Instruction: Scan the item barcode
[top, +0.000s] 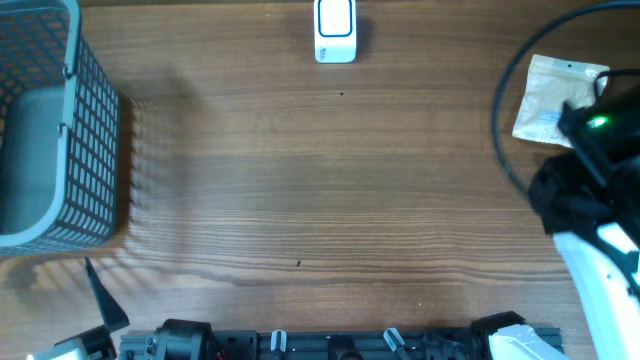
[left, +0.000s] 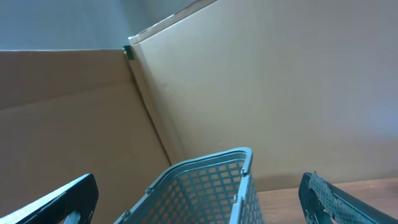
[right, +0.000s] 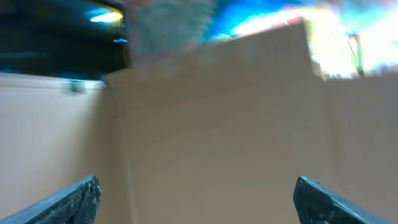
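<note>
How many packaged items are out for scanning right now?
1: a pale packet at the far right, partly covered by the right arm. Others may be hidden under that arm.

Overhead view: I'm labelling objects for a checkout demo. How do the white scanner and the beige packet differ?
The scanner is white with a blue outline; the packet is a pale beige pouch. The scanner sits mid-width at the far edge of the table; the packet lies far right. The scanner is fully visible; the packet is partly hidden by the right arm. Both rest on the table, unheld.
</note>
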